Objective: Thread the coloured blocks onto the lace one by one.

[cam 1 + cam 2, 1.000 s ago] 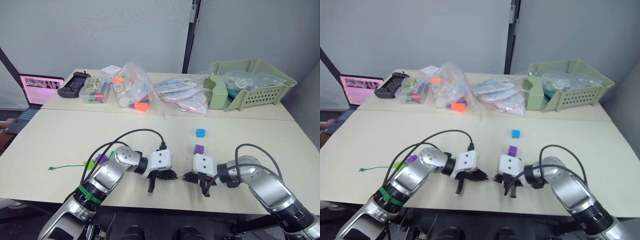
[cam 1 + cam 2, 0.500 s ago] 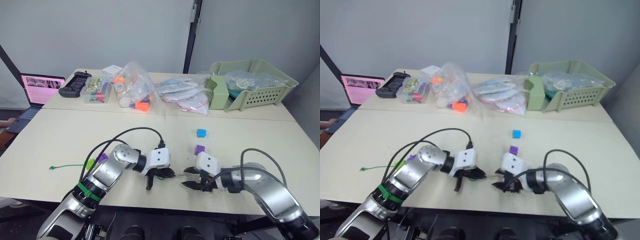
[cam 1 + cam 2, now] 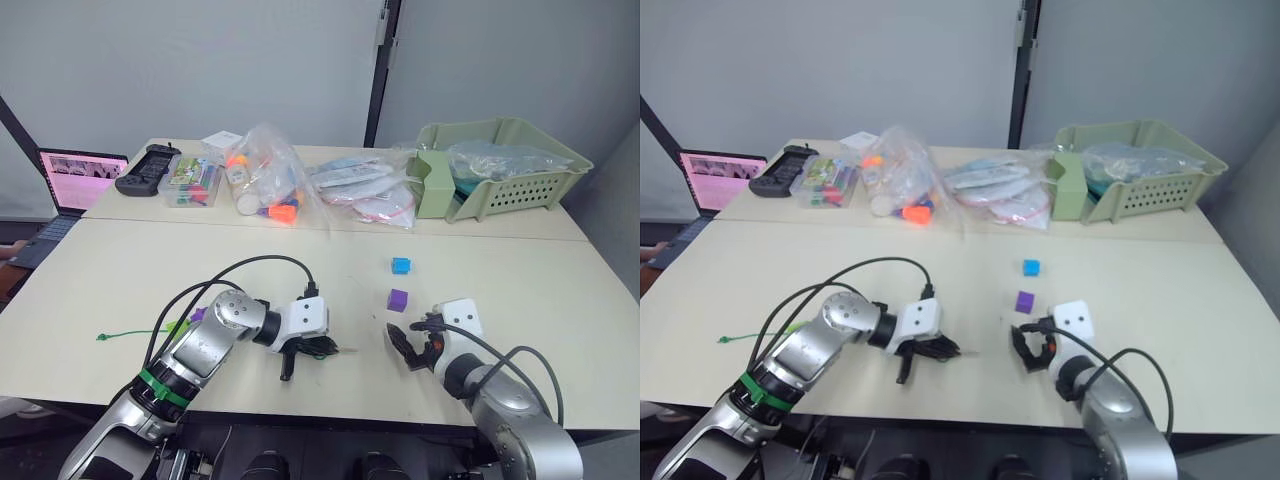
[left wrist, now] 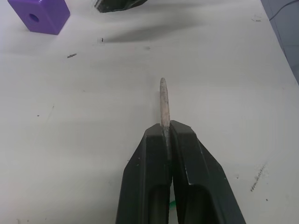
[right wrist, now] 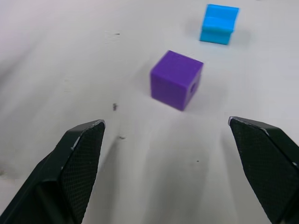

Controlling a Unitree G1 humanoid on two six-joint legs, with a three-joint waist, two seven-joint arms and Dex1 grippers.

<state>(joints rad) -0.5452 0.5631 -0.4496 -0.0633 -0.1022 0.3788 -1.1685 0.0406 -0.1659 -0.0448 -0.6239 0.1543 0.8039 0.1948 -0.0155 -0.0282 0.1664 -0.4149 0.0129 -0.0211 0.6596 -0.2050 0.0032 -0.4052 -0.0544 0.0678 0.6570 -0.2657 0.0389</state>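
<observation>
My L gripper (image 4: 166,133) pinches lace (image 3: 130,334) by its tan tip (image 4: 163,100). My R gripper (image 5: 175,135) gapes wide, empty, facing purple block (image 5: 176,79); blue block (image 5: 218,23) just beyond, on table (image 3: 500,290).

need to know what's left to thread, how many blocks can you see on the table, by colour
blue block: 1
purple blocks: 2
lime green block: 1
total: 4
</observation>
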